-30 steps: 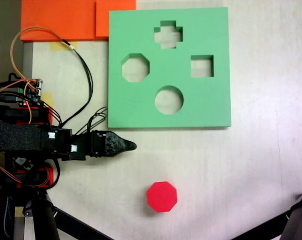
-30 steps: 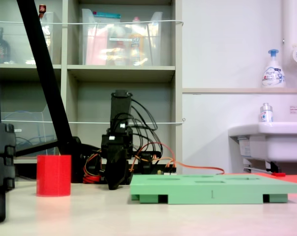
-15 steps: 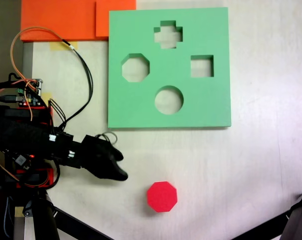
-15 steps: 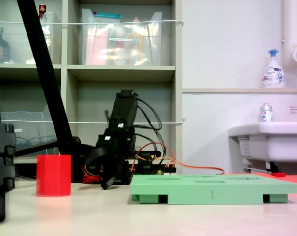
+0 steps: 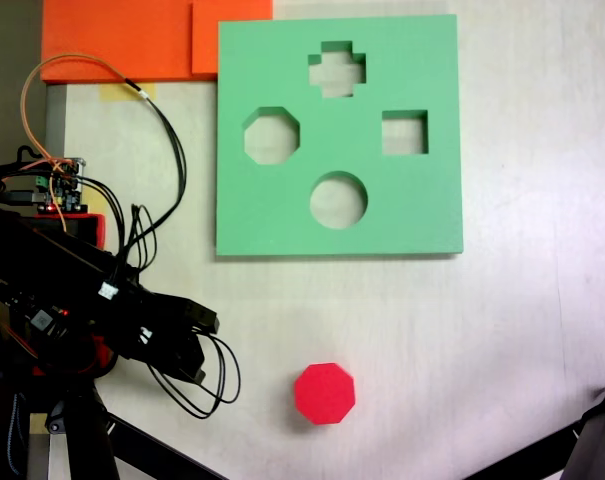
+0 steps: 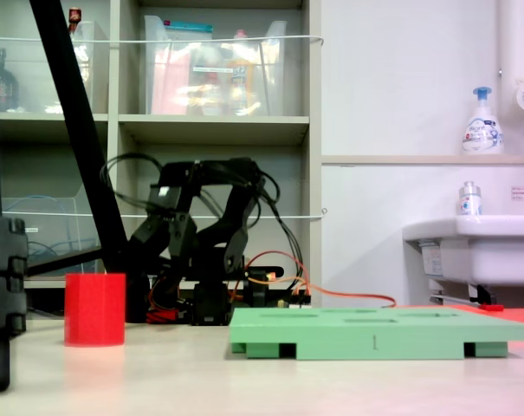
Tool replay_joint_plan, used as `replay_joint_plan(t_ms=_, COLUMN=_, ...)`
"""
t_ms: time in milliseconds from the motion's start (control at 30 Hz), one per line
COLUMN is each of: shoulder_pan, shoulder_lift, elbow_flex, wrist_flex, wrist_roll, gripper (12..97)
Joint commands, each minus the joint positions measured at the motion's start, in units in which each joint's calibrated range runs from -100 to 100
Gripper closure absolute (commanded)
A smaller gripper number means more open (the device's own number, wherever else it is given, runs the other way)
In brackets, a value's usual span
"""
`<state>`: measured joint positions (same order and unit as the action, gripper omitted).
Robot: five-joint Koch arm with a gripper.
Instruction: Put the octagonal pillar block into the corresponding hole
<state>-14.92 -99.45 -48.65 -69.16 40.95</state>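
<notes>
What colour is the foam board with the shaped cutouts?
Light green; the flat foam board shows best in the fixed view from above, its four cutouts plain.

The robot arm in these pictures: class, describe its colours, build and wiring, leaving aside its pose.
The arm is built of chunky black segments with small white labels, on a base with red parts. Loose black cables loop off it, and thin orange wires curl from a small circuit board at its base. In the side-on fixed view it reads as black links draped in cables.
</notes>
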Motion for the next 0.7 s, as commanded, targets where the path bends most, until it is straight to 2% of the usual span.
replay_joint_plan(t_ms=0, shoulder_pan=2.1, shoulder_lift=-0.55, elbow_flex=8.97, wrist_flex=-8.11, wrist_roll=3.86, gripper=72.7)
replay_joint_plan(t_ms=100, shoulder_pan=2.39, shoulder_lift=-0.27, elbow_flex=21.33, wrist_flex=-11.48, wrist_roll=6.45, gripper=72.7)
replay_joint_plan(t_ms=233, shoulder_pan=4.88, shoulder_lift=11.88, elbow_flex=38.88, wrist_flex=-22.56, wrist_roll=6.69, gripper=72.7)
replay_joint_plan(t_ms=500, shoulder_pan=5.57, shoulder_lift=25.43, elbow_flex=46.16, wrist_flex=-21.98, wrist_roll=6.25, gripper=71.8)
replay_joint_plan(t_ms=533, shoulder_pan=5.76, shoulder_lift=27.67, elbow_flex=47.86, wrist_flex=-21.98, wrist_roll=4.79, gripper=69.1)
replay_joint_plan(t_ms=567, shoulder_pan=5.76, shoulder_lift=29.48, elbow_flex=48.85, wrist_flex=-22.84, wrist_roll=4.74, gripper=61.2)
replay_joint_plan(t_ms=633, shoulder_pan=5.76, shoulder_lift=30.32, elbow_flex=48.75, wrist_flex=-23.42, wrist_roll=5.37, gripper=37.5)
replay_joint_plan(t_ms=667, shoulder_pan=5.81, shoulder_lift=31.58, elbow_flex=48.75, wrist_flex=-23.33, wrist_roll=5.37, gripper=30.1)
